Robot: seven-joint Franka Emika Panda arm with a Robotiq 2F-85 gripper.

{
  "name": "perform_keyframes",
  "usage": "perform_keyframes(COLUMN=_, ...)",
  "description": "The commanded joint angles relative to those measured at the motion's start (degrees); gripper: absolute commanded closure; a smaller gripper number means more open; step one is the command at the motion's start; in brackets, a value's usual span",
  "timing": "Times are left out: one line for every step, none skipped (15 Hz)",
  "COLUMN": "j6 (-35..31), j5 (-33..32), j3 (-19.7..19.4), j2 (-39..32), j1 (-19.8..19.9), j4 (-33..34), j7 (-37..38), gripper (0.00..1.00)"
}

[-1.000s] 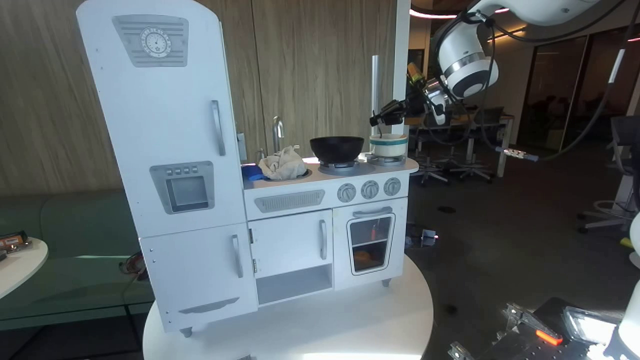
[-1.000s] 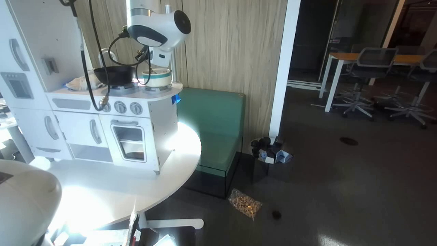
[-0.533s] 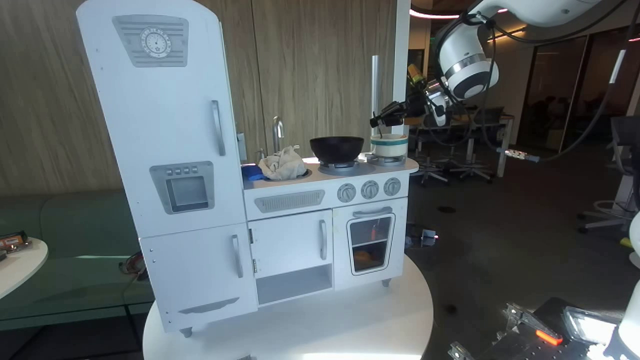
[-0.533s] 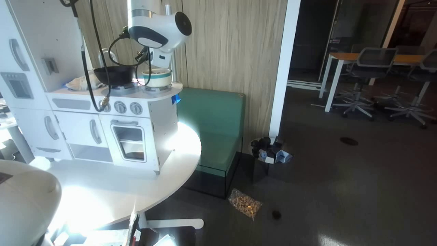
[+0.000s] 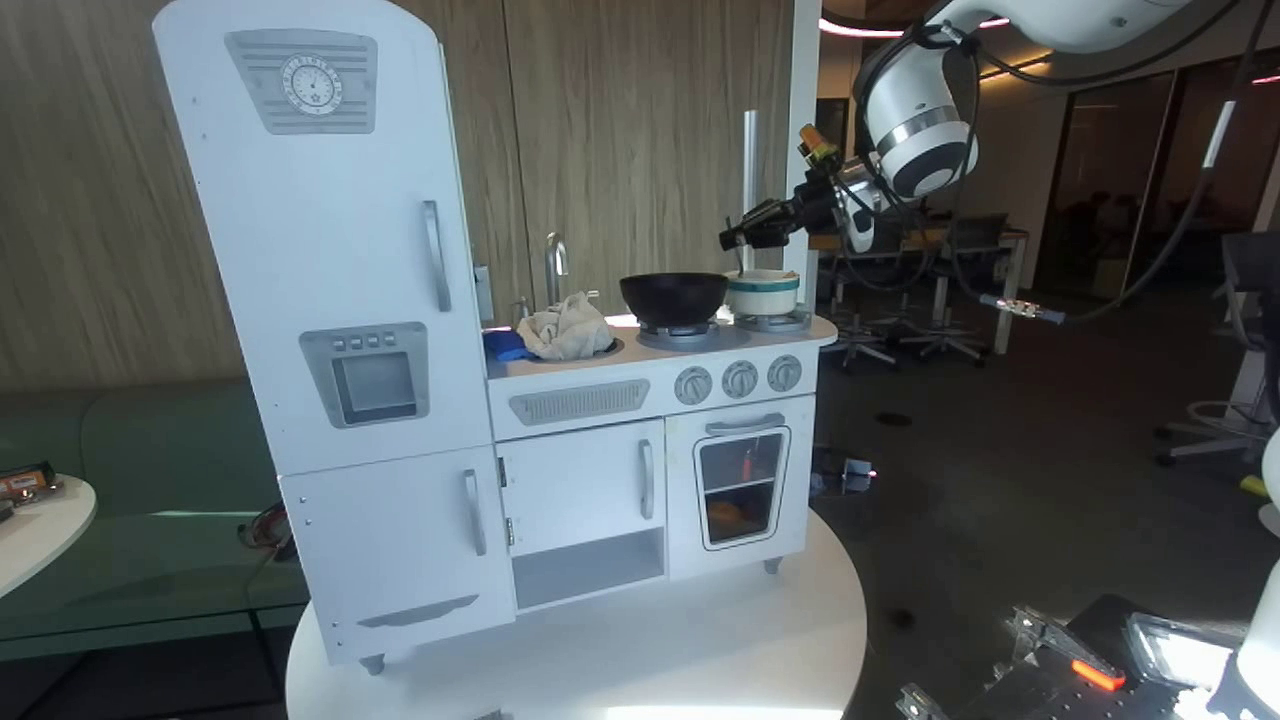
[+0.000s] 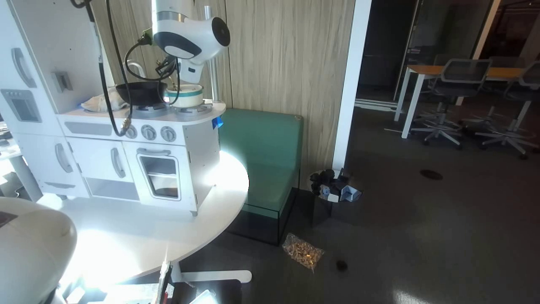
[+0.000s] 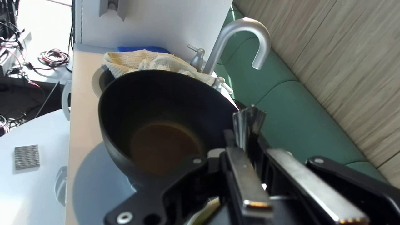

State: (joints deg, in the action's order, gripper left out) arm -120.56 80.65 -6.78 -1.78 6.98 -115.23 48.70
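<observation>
Silvery utensil (image 7: 243,125) in gripper (image 5: 730,240) above white pot (image 5: 762,301)

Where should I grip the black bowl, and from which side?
I'd probably take the black bowl by its front rim, toward the knobs, from above, fingers straddling the wall: it stands upright and open-topped, with the cloth on one side and the white pot on the other. The gripper seems to hold a shiny piece, so free that first.

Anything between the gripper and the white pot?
Only the metal utensil the gripper holds: in an exterior view it runs down to the rim of the white pot. Nothing else visible blocks the gap.
</observation>
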Motion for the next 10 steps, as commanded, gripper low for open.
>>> perform_keyframes(j6=-0.2, j5=1.0, j3=-0.3, j2=0.3, j1=0.2, j4=0.5, j7=-0.2, gripper=0.92)
perform_keyframes(j6=-1.0, j5=0.8, j3=-0.5, j2=1.0, j1=0.4, j4=-0.1, j7=-0.1, gripper=0.92)
perform_keyframes(j6=-1.0, j5=1.1, j3=-0.8, j2=1.6, j1=0.5, j4=-0.5, j7=-0.4, gripper=0.92)
perform_keyframes(j6=-1.4, j5=1.3, j3=-1.0, j2=2.5, j1=0.7, j4=-1.1, j7=-0.7, gripper=0.92)
perform_keyframes(j6=-1.7, j5=1.2, j3=-1.3, j2=3.3, j1=0.9, j4=-1.5, j7=-0.8, gripper=0.92)
perform_keyframes(j6=-2.0, j5=1.0, j3=-1.5, j2=3.8, j1=1.1, j4=-1.9, j7=-0.5, gripper=0.92)
perform_keyframes(j6=-2.1, j5=0.9, j3=-1.7, j2=4.0, j1=1.4, j4=-2.1, j7=-0.3, gripper=0.92)
perform_keyframes(j6=-2.4, j5=0.8, j3=-1.9, j2=4.3, j1=1.6, j4=-2.4, j7=-0.2, gripper=0.92)
perform_keyframes(j6=-2.4, j5=1.1, j3=-2.0, j2=4.2, j1=1.7, j4=-2.5, j7=-0.4, gripper=0.92)
perform_keyframes(j6=-2.1, j5=1.4, j3=-2.1, j2=3.8, j1=1.8, j4=-2.4, j7=-0.4, gripper=0.92)
